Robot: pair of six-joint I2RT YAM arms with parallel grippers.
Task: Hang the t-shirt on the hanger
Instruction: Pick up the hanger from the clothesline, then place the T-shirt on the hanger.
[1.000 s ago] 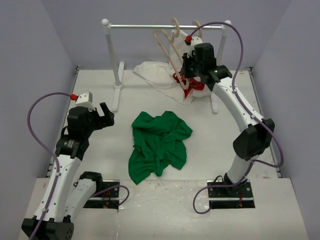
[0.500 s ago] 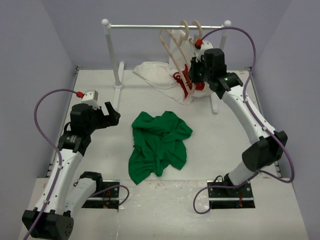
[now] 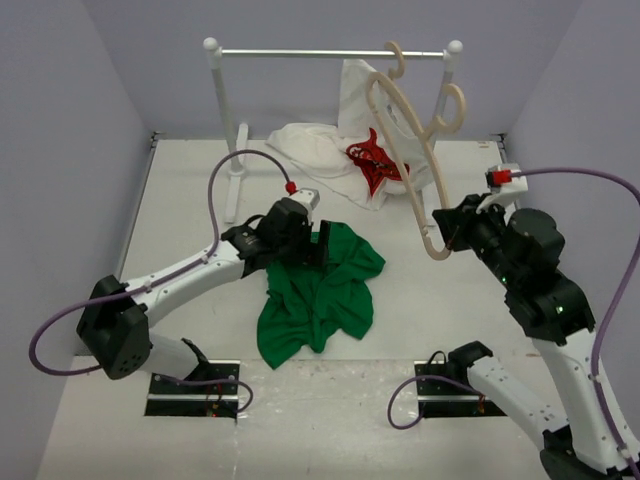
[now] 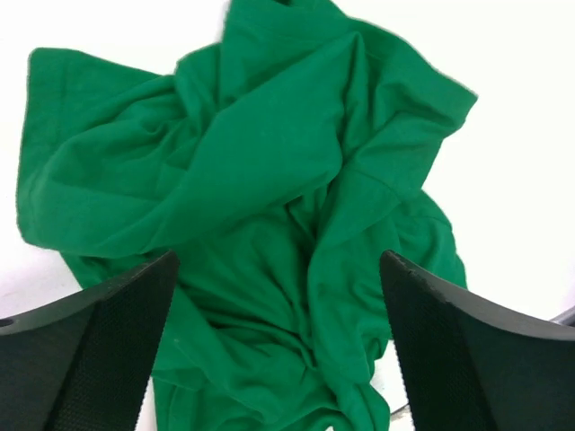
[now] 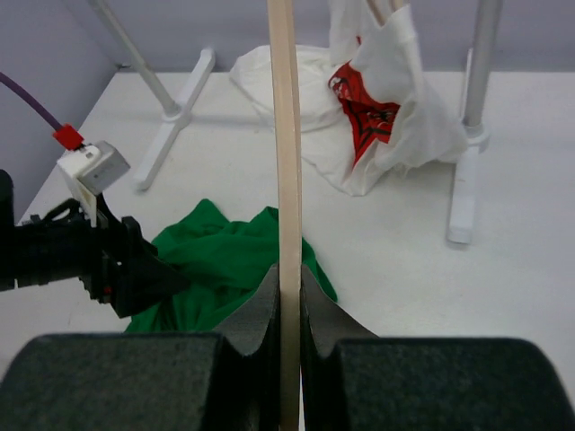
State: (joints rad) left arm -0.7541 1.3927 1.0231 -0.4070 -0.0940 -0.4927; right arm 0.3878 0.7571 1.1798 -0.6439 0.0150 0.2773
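The green t-shirt (image 3: 315,290) lies crumpled on the white table (image 3: 190,210), at the centre of the top view. The left gripper (image 4: 278,259) hovers over the shirt's far edge, its jaws spread wide with the cloth between and below them, not pinched. At mid-right, the right gripper (image 5: 287,289) is clamped on the thin edge of the pale wooden hanger (image 3: 374,92), which is held tilted in the air. Farther back, a white t-shirt with red print (image 3: 320,150) lies under the white rack (image 3: 300,52).
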